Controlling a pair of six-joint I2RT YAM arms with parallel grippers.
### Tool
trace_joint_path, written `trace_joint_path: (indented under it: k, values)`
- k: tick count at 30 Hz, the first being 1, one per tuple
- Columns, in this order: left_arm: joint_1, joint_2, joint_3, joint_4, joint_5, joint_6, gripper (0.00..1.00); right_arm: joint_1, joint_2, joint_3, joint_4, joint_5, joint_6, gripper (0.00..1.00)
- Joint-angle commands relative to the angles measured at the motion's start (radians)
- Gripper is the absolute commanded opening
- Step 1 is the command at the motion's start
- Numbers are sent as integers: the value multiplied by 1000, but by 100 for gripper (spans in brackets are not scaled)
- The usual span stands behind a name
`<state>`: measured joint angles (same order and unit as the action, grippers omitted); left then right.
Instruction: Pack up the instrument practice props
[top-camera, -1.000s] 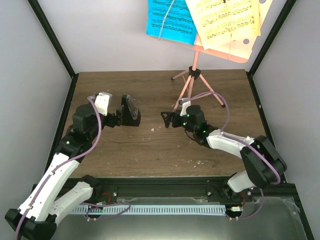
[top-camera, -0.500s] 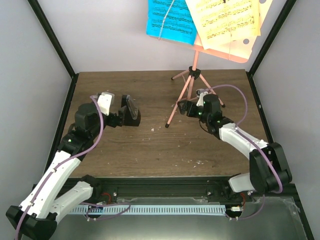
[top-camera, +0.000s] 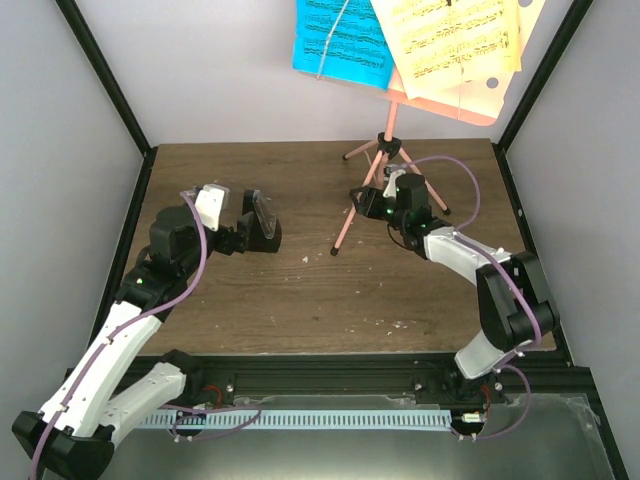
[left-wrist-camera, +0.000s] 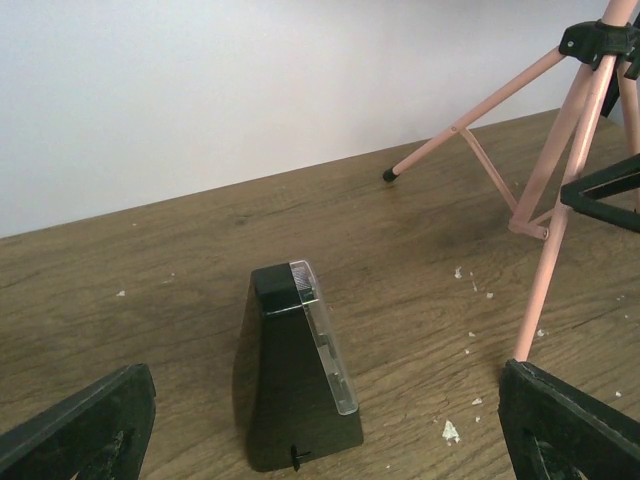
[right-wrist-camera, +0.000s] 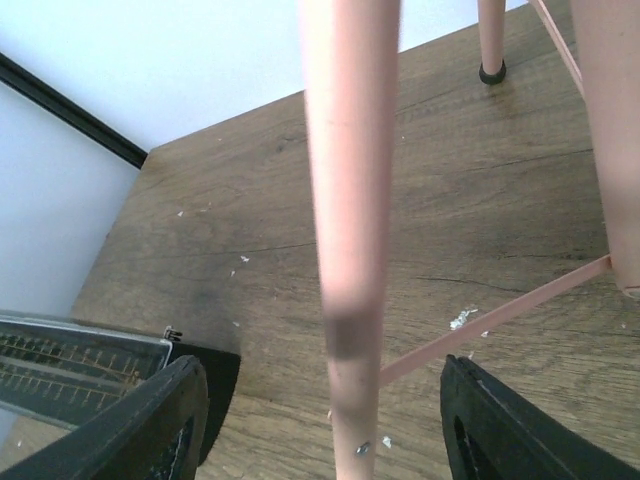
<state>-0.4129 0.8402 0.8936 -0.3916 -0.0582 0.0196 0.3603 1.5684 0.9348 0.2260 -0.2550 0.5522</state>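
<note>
Nothing packed yet: left gripper (left-wrist-camera: 320, 430), jaws spread, faces small black pyramid metronome (left-wrist-camera: 295, 380); right gripper (right-wrist-camera: 345, 420), jaws spread, straddles salmon-pink tripod music stand (top-camera: 386, 148) leg

Right hand (top-camera: 363, 203): a second ago low near the foot of the front leg (top-camera: 347, 225) of the salmon-pink music stand with thin tripod legs (top-camera: 386, 148); now farther back, higher along that leg.
Front leg (right-wrist-camera: 345, 200): half a second ago left of the hand; now between its spread black fingers (right-wrist-camera: 170, 420).
Right arm: forearm now reaches farther back over the brown wooden counter (top-camera: 250, 300), elbow drawn inward.
</note>
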Motion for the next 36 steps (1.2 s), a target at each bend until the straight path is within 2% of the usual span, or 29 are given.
trace_joint_path:
  k: [1, 14, 25, 36]
  values:
    - [5, -7, 4, 1, 13, -4, 95, -9, 46, 57, 71, 8, 16, 62]
    - [5, 5, 3, 3, 11, -2, 95, -9, 148, 88, 145, 5, 8, 35]
    - [5, 37, 5, 7, 28, -8, 95, -9, 105, 15, 151, -81, 49, 2]
    - [5, 21, 1, 10, 31, -11, 95, -7, -9, -129, 174, -248, 30, 1]
